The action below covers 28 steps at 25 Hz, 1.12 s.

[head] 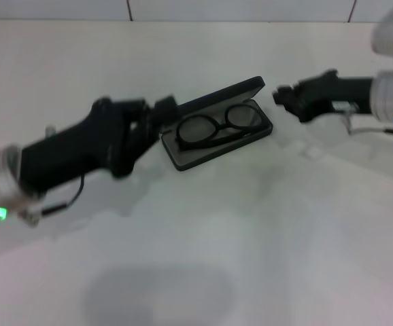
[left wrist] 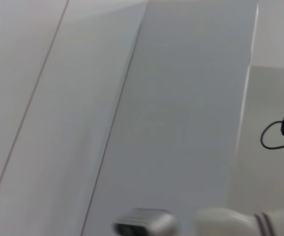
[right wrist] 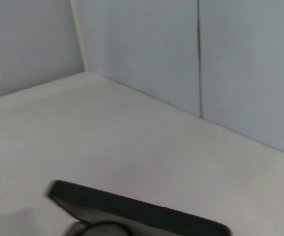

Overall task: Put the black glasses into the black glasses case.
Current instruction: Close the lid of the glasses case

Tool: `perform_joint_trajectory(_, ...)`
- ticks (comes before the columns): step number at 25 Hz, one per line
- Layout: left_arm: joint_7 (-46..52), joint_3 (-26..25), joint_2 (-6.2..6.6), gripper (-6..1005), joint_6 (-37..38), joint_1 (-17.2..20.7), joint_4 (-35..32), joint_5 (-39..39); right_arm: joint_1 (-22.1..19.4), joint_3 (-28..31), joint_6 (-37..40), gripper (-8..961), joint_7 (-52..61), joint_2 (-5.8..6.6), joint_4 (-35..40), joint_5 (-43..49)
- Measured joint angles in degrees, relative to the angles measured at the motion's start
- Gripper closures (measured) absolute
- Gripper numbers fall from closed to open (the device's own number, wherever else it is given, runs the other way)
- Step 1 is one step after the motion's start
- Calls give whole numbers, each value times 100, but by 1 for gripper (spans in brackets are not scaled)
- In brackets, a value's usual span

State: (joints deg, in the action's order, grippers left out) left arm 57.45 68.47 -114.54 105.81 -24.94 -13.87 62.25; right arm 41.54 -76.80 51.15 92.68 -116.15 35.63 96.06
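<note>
The black glasses case [head: 217,125] lies open near the middle of the white counter [head: 251,238], with its lid raised on the far side, and the black glasses [head: 217,128] are seen already inside the tray, lying on the grey lining, the frame a little tilted along the case. The left gripper [head: 164,109] is seen at the left end of the case, but whether it is touching the case or held above it cannot be told; its fingers are together. The right gripper [head: 283,95] is held just beyond the right end of the case, apart from it, and its fingers are nearly closed. In the right wrist view only the raised lid edge of the case [right wrist: 142,211] is shown, with a part of the frame under it. The placing seems to be nearly finished, and the step in hand is probably the closing of the lid. To do it well, the temple arms should first be checked so that nothing stands above the rim, the tray should be kept steady from one end, and the lid should be pushed down slowly and evenly, so that the lenses are not pressed.
</note>
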Motion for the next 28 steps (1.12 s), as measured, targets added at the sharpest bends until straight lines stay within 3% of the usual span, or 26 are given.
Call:
perform_joint_trajectory(3, 344, -95, 99, 958, -355, -345, -169, 20, -1042, -515, 105, 870, 54, 2, 1321, -144)
perform_joint_trajectory(4, 490, -103, 142, 958, -560, -470, -279, 48, -1042, -515, 105, 870, 54, 2, 1321, -144)
perform_joint_trajectory(5, 684, -102, 189, 958, -839, -592, -443, 151, -1626, -792, 118, 870, 59, 11, 2048, -150)
perform_joint_trajectory(6, 861, -99, 231, 958, -1075, -684, -580, 260, -1953, -948, 136, 870, 57, 21, 2473, -144)
perform_joint_trajectory(8, 1544, -100, 364, 958, -1753, -903, -978, 722, -2263, -1098, 219, 870, 34, 25, 2884, -135)
perform_joint_trajectory(11, 2277, -110, 456, 922, -2529, -1245, -1162, 1387, -2474, -1218, 448, 870, -9, 23, 3062, -171)
perform_joint_trajectory(13, 2547, -109, 411, 885, -2984, -1539, -1182, 1888, -2624, -1206, 625, 870, -19, 28, 3117, -193)
perform_joint_trajectory(16, 2918, -102, 207, 832, -3853, -1996, -1246, 2866, -2765, -1184, 812, 871, -40, 27, 3118, -185)
perform_joint_trajectory(21, 3234, -99, -82, 746, -4695, -2297, -1277, 3743, -2796, -1239, 870, 871, -81, 25, 3048, -184)
perform_joint_trajectory(28, 3485, -72, -111, 710, -4815, -2293, -1314, 3913, -2751, -1268, 859, 871, -185, 23, 3044, -217)
